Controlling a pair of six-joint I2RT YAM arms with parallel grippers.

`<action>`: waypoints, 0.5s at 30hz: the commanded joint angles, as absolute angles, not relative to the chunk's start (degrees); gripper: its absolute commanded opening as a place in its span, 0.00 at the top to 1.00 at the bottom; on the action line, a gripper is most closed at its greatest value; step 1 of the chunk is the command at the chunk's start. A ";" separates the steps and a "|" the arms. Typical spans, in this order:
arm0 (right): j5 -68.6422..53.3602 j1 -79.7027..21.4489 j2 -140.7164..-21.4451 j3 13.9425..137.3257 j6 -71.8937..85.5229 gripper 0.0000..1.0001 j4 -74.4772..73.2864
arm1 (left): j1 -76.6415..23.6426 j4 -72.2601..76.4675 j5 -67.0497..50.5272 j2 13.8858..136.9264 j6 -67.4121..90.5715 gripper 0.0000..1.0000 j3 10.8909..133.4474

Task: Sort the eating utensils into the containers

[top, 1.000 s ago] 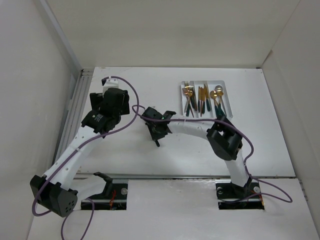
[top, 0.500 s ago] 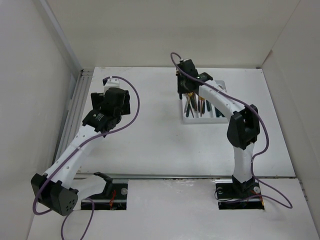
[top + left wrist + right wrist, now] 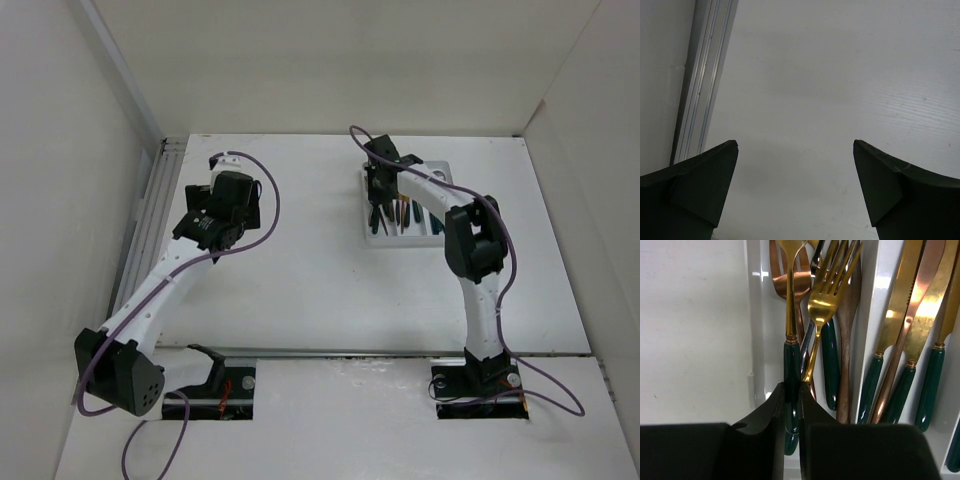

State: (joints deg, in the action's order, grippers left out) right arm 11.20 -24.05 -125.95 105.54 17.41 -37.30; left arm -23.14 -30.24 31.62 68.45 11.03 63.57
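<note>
eating utensils, gold heads on dark green handles, lay in a white tray toward the far right of a white table walled by pale panels. at left, the left gripper hung spread wide over its bare surface, holding nothing. the right gripper was clamped on one green-handled utensil over the tray's left compartment, beside gold forks.

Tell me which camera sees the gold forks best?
The right wrist view. The forks fill it, tines and green handles clear, in the tray. The top external view shows only tiny slivers beside the right arm. The left wrist view shows none, just bare table and its fingers.
</note>
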 commanded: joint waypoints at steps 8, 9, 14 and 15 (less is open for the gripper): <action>9.32 -23.73 -116.64 94.58 19.78 1.00 -33.31 | -21.71 -29.27 29.53 69.17 10.90 0.00 65.83; 9.32 -23.73 -116.63 94.57 19.78 1.00 -33.31 | -21.71 -29.27 29.53 69.17 10.90 0.00 65.83; 9.32 -23.73 -116.02 94.65 19.78 0.67 -33.84 | -21.71 -29.27 29.53 68.56 10.90 0.00 65.83; 9.32 -23.73 -115.41 94.66 19.78 0.61 -34.45 | -21.71 -29.27 29.53 68.55 10.90 0.00 65.31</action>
